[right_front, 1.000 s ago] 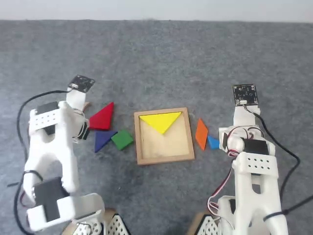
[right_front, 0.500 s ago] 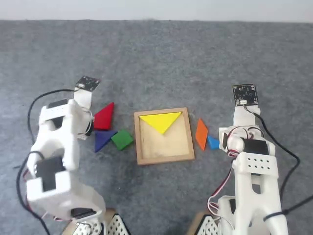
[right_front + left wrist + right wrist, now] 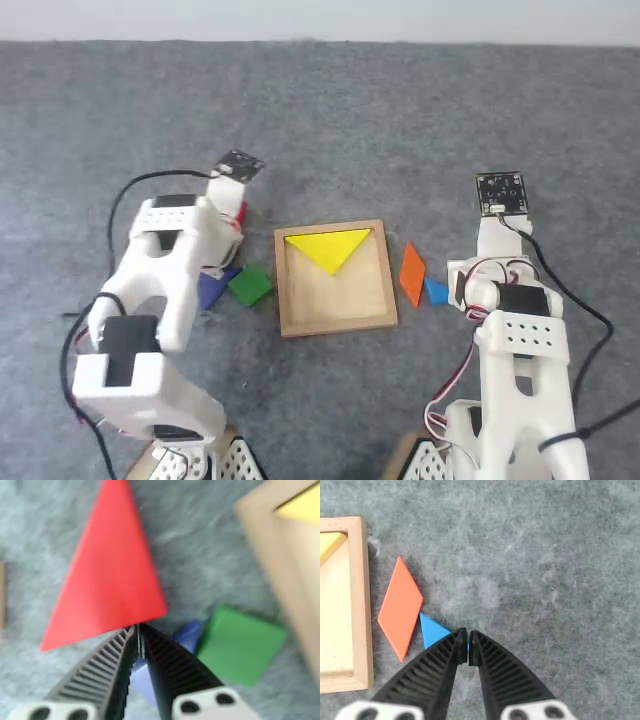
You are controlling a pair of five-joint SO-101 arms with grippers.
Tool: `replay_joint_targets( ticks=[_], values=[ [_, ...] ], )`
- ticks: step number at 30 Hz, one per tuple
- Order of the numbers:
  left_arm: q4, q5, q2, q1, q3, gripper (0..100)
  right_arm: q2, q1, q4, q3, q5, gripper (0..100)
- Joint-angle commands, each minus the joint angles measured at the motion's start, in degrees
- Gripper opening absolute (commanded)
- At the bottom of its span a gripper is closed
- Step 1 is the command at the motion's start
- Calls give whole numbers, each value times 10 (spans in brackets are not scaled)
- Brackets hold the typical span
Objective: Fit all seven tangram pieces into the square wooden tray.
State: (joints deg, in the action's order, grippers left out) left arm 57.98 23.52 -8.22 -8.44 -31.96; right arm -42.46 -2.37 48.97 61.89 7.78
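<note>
The square wooden tray lies mid-table with a yellow triangle in its far part. A green square and a dark blue piece lie just left of it. My left arm hangs over the red triangle. My left gripper is shut, and its tips rest at that triangle's edge, above the blue piece and beside the green square. My right gripper is shut, with its tips at the corner of a light blue triangle next to an orange parallelogram.
Grey carpet covers the table, with open room beyond the tray and on both far sides. The orange parallelogram and light blue triangle lie between the tray and my right arm. A brown sliver shows near the red triangle.
My left arm has swung right, towards the tray, and now covers the red triangle in the high view. The red triangle has shifted a little towards the tray. The right arm and the other pieces have not moved.
</note>
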Motion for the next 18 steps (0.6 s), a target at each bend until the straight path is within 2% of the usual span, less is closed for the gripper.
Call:
replay_joint_targets(
  ticks=[1, 7, 14, 18],
  values=[
    [5, -42, -30, 38, 57, 12, -22, -7, -10, -4, -1, 19],
    [41, -71, -101, 44, 173, 12, -22, -7, -10, -4, -1, 19],
    [39, -80, -107, 88, 217, 13, -22, -7, -10, -4, -1, 20],
    [41, -94, -107, 87, 257, 14, -22, -7, -10, -4, -1, 20]
  ],
)
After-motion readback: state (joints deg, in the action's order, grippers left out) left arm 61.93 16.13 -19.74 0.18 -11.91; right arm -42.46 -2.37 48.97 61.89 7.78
